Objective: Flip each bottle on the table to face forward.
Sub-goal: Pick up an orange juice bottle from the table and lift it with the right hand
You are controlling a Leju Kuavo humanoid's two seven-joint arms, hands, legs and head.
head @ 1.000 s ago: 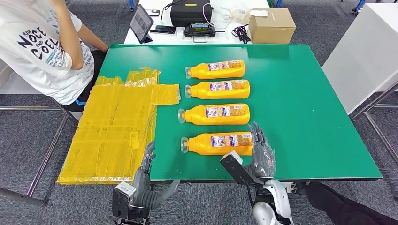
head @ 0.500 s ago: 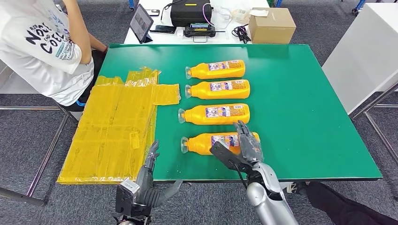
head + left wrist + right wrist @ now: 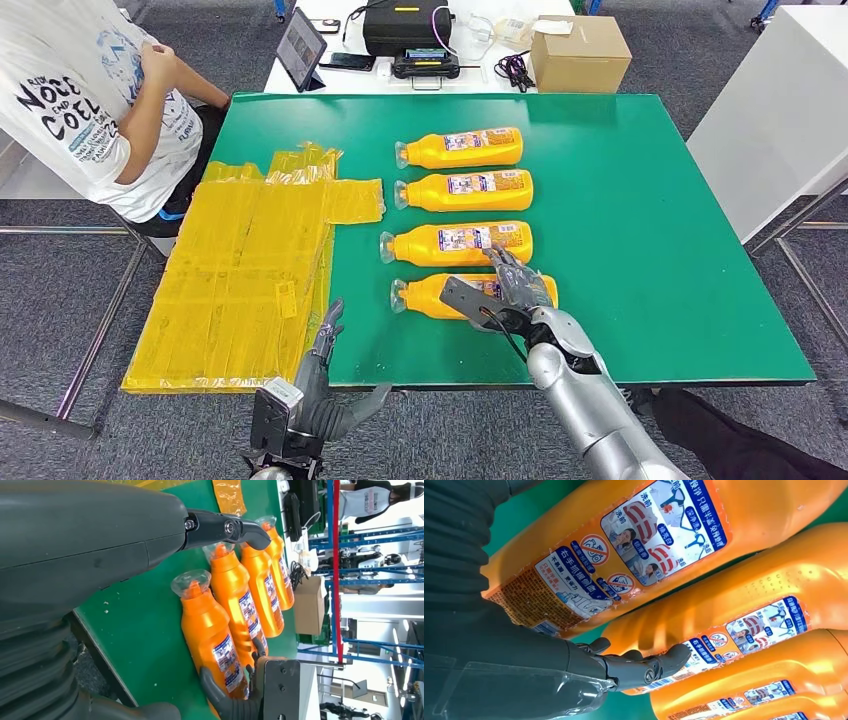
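Four orange bottles are laid in a row on the green tabletop (image 3: 650, 200), caps toward the yellow bags (image 3: 250, 270). The nearest bottle (image 3: 435, 295) is reached over at its base end by the right hand (image 3: 510, 290), fingers open. The left hand (image 3: 320, 385) is held above the tabletop's near edge, fingers apart, nothing held. A seated person (image 3: 90, 100) is noted at the far left corner

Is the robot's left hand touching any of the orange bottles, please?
No, the left hand hangs above the table edge, apart from every bottle.
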